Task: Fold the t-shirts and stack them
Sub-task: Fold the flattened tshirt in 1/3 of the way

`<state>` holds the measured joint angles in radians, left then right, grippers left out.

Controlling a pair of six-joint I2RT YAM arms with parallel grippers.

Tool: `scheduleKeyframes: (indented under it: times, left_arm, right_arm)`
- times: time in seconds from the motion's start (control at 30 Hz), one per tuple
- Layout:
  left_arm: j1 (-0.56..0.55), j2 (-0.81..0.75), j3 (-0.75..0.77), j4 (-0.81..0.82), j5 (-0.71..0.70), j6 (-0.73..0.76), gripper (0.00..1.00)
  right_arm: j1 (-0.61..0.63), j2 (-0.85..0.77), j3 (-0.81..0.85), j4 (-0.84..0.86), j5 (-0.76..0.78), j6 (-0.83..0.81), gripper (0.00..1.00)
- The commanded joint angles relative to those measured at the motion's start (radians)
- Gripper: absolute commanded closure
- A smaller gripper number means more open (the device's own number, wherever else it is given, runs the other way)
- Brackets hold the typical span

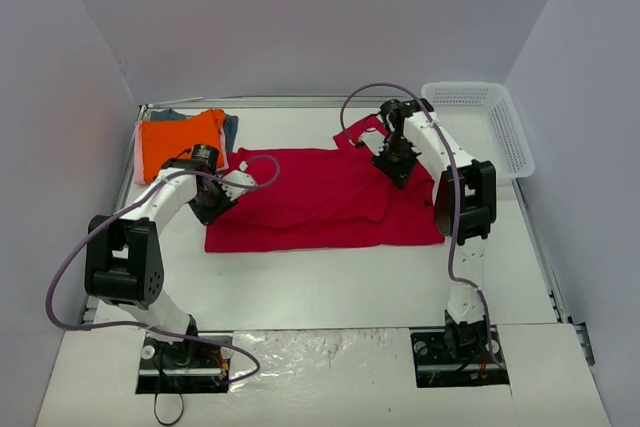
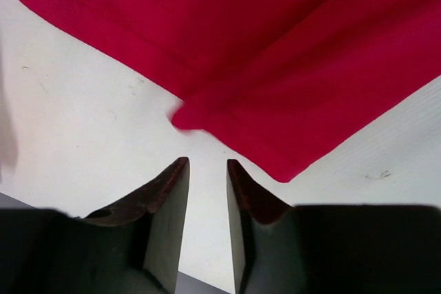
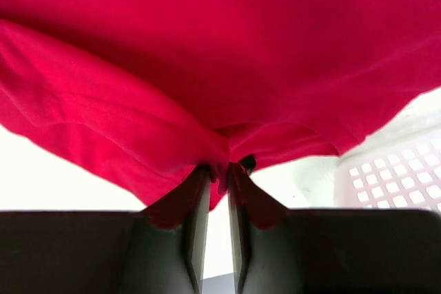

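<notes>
L gripper (image 2: pixel 207 163) jaws apart, empty, just short of red tee (image 2: pixel 275 46) edge; R gripper (image 3: pixel 219 169) jaws pinched on tee fold, nr basket (image 3: pixel 393 177).

Built of white tubular links and blocky black joint housings in left arm (image 1: pixel 165 197) and right arm (image 1: pixel 445 147) alike, trailed by looping grey-lilac cable (image 1: pixel 62 282), bolted on black bases (image 1: pixel 180 352), and tipped by left end effector (image 2: pixel 207 164) and right end effector (image 3: pixel 217 170) with dark, wedge-shaped fingers (image 2: pixel 165 211).

Plain crimson t-shirt (image 1: pixel 320 202), orange t-shirt (image 1: pixel 180 139), white mesh basket (image 1: pixel 515 137), white table (image 1: pixel 330 287)
</notes>
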<state>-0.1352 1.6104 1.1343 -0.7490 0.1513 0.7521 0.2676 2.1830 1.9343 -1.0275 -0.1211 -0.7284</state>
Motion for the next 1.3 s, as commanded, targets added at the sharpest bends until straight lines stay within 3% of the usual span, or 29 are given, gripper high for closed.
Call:
scheduleKeyframes:
  times: [0.0,0.13,0.23,0.47,0.57,0.7,0.73,0.8,1.27]
  left_arm:
    - [0.009,0.003,0.047,0.01,-0.009,-0.005,0.71]
    - [0.009,-0.009,0.047,0.025,-0.021,-0.019,0.67]
    - [0.009,-0.044,0.033,0.039,-0.039,-0.03,0.65]
    - [0.029,-0.159,-0.004,0.046,-0.058,-0.04,0.63]
    - [0.043,-0.188,-0.014,0.043,-0.052,-0.046,0.63]
    - [0.065,-0.211,-0.016,0.039,-0.029,-0.066,0.62]
    - [0.069,-0.216,-0.018,0.037,-0.015,-0.08,0.62]
    - [0.081,-0.228,-0.019,0.043,0.016,-0.097,0.62]
    - [0.105,-0.287,-0.045,0.089,0.037,-0.191,0.62]
  right_arm:
    - [-0.007,0.046,0.038,-0.019,-0.008,0.014,0.76]
    - [-0.008,0.08,0.069,-0.002,-0.003,0.032,0.6]
    - [-0.011,0.1,0.104,0.007,0.005,0.052,0.54]
    - [-0.013,0.015,0.033,0.017,-0.014,0.057,0.53]
    - [-0.007,-0.055,-0.065,0.017,-0.026,0.046,0.56]
    - [0.005,-0.164,-0.198,0.026,-0.043,0.03,0.78]
    - [0.008,-0.181,-0.222,0.032,-0.051,0.03,0.91]
    - [0.01,-0.212,-0.274,0.033,-0.066,0.024,1.0]
    - [0.09,-0.172,-0.353,0.047,-0.12,0.012,1.0]
